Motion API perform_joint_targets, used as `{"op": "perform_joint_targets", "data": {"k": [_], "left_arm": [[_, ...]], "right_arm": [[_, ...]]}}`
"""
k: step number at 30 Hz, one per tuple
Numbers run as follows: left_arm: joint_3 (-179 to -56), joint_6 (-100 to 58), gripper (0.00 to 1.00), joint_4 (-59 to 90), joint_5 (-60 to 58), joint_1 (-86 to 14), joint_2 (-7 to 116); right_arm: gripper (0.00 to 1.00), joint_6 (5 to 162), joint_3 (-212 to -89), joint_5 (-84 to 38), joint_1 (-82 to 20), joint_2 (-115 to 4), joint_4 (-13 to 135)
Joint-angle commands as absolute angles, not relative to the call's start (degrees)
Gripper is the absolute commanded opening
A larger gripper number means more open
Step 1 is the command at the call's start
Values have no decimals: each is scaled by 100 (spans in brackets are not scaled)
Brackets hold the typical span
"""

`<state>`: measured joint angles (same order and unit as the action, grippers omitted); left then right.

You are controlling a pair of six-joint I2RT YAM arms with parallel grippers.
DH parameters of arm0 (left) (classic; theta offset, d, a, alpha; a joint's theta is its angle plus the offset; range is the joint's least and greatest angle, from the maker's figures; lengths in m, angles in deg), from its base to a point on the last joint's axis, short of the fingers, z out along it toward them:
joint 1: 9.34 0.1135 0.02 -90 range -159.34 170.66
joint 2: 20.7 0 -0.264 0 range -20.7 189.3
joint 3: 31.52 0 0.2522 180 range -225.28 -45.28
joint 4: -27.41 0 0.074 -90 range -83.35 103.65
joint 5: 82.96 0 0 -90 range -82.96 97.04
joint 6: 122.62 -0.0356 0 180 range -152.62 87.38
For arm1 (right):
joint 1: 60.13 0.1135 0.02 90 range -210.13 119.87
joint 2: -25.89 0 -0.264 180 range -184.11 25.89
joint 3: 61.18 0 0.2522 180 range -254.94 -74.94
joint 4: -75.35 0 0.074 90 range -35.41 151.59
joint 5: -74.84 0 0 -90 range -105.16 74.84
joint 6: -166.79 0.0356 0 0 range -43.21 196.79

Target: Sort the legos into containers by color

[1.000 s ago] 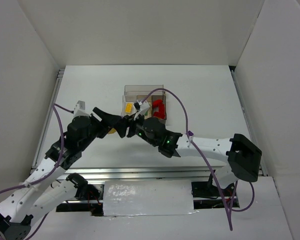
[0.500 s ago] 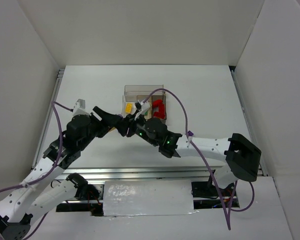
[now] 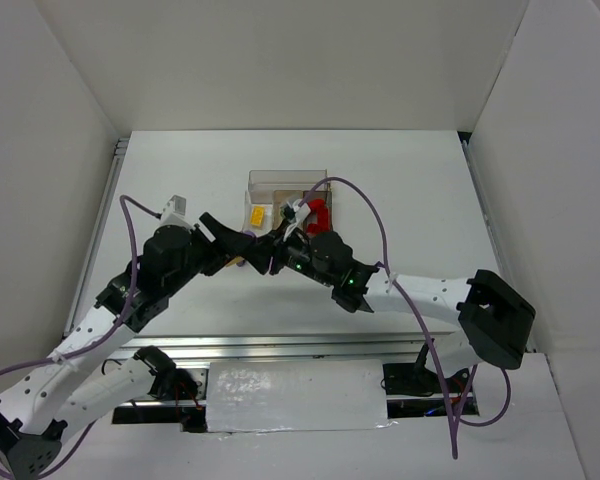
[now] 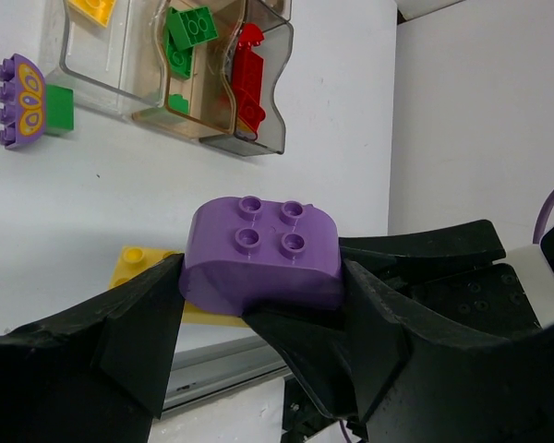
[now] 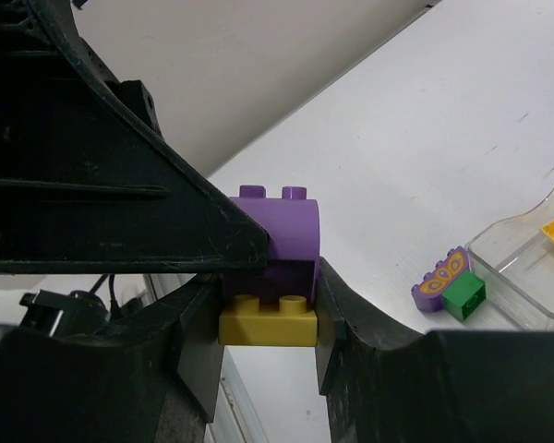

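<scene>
A rounded purple lego (image 4: 263,249) is stacked on a flat yellow lego (image 5: 268,321), above the table in front of the containers (image 3: 290,190). My left gripper (image 4: 263,281) is shut on the purple piece, one finger on each end. My right gripper (image 5: 268,325) is shut on the yellow brick just below it. In the top view the two grippers meet tip to tip, the left gripper (image 3: 242,250) next to the right gripper (image 3: 270,252). The clear bin (image 4: 55,55) holds a yellow piece, the tan bin (image 4: 152,106) green ones, the dark bin (image 4: 277,129) red ones.
A purple piece with a butterfly print (image 4: 20,97) lies on the table with a small green brick (image 4: 59,109) against it, in front of the clear bin. Both arms crowd the space in front of the bins. White walls stand to the left, right and back.
My right gripper has shut on the yellow brick under the purple one. Both grippers have drifted slightly right, toward the bins. The left grip has not changed.
</scene>
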<state>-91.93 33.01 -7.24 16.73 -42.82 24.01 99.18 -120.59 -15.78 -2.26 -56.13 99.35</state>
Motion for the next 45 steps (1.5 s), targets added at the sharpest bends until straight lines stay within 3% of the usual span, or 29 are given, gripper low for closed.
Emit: {"op": "perform_joint_targets", "data": {"k": [1,7,17,18,21,23,28,30,37,45], "left_arm": [[-9406,2891,0,-270,2567,-4028,2421],[-9397,2794,0,-174,2470,-3861,2465],[-9371,2741,0,-94,2348,-3703,2571],[-9371,2733,0,-51,2330,-3703,2571],[-9371,2741,0,-24,2233,-3703,2571],[-9362,2776,0,2,2181,-3703,2571],[-9336,2785,0,-77,2321,-3703,2386],[-9370,2750,0,-129,2426,-3712,2360],[-9283,2785,0,-51,2233,-3703,2447],[-9256,2882,0,178,1839,-3703,2482]], "right_arm": [[0,9692,-11863,-2454,-423,-5304,9648],[0,9868,-11678,-3501,-827,-5164,9833],[0,9683,-12011,-3994,-854,-5146,9139],[4,9683,-12029,-4012,-854,-5163,9112],[31,9718,-12117,-4073,-863,-5225,9068],[41,9744,-12187,-4100,-863,-5234,9068],[53,9744,-12310,-4109,-871,-5216,9059],[67,9771,-12310,-4065,-863,-5199,9085],[70,9885,-12381,-3810,-871,-5225,9182],[82,10008,-12705,-2984,-854,-5594,9314]]}}
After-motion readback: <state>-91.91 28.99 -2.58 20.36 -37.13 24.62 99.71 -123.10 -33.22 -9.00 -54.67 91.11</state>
